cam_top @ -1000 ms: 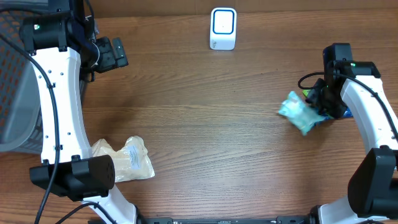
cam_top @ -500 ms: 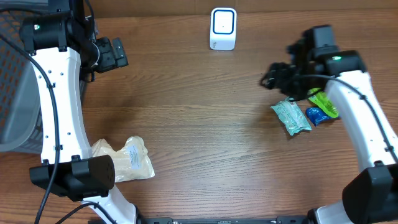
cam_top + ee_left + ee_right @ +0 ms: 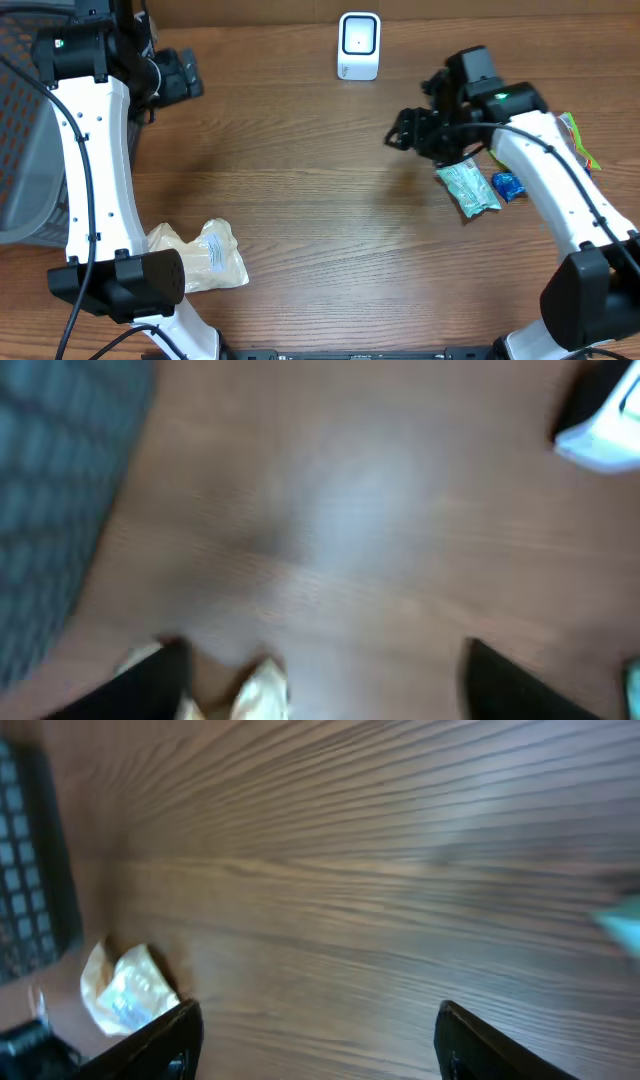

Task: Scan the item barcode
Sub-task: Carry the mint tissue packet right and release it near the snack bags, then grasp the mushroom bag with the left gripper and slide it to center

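No legible txt anywhere. White scanner (image 3: 358, 45): blue-edged front panel, no readable marks. Teal packet (image 3: 468, 187): some print, too small to read. Cream packet (image 3: 213, 256): pale label w/ dark print, unreadable from overhead, blurred in both wrist views.

The wood-grain counter (image 3: 300, 200) carries a white barcode scanner (image 3: 359, 45) at the middle of its far edge. Near the right side lies a teal packet (image 3: 468, 187), with a small blue packet (image 3: 508, 184) just beside it and a yellow-green packet (image 3: 578, 135) farther right, partly hidden. A crumpled cream packet (image 3: 205, 255) lies at the near left, well apart from the others.
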Robot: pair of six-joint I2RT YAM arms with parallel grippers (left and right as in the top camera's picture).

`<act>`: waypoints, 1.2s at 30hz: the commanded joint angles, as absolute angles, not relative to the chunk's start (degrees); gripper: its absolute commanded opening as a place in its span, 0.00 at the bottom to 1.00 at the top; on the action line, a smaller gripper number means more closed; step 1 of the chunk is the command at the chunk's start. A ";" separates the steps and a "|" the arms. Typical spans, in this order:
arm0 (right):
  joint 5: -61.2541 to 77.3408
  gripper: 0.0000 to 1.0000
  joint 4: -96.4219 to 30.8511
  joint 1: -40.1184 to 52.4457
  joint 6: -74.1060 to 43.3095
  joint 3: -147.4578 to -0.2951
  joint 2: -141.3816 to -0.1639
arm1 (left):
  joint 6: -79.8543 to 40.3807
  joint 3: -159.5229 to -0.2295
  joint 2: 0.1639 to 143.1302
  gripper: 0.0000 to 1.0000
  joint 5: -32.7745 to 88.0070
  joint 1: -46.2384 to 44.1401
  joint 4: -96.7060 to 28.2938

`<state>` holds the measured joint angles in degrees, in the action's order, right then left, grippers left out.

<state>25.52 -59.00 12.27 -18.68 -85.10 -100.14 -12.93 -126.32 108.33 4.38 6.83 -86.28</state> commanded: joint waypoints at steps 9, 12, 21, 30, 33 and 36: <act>25.76 0.77 -60.77 1.74 -13.37 -85.03 -100.01 | -24.67 -117.21 89.82 0.99 -3.29 3.55 -96.79; 25.58 0.78 -60.38 1.56 -13.19 -85.03 -100.01 | -31.16 -105.75 81.45 1.00 -6.39 2.07 -93.51; 25.61 0.79 -62.08 1.58 -11.66 -85.03 -100.01 | -49.08 -57.98 74.74 1.00 -8.29 1.76 -62.89; 25.61 0.78 -62.72 1.58 -11.44 -85.03 -100.01 | -52.34 -45.34 81.95 0.67 -9.45 1.89 -53.04; 25.61 0.78 -62.70 1.58 -11.20 -85.03 -100.01 | -52.31 -43.05 84.27 0.64 -9.50 1.89 -49.76; 25.61 0.79 -62.89 1.58 -9.93 -85.03 -100.01 | -52.05 -42.81 86.78 0.26 -9.58 1.87 -46.02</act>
<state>25.47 -62.81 1.87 -11.33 -84.99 -100.14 -51.48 -44.47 83.48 -9.30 1.85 -49.45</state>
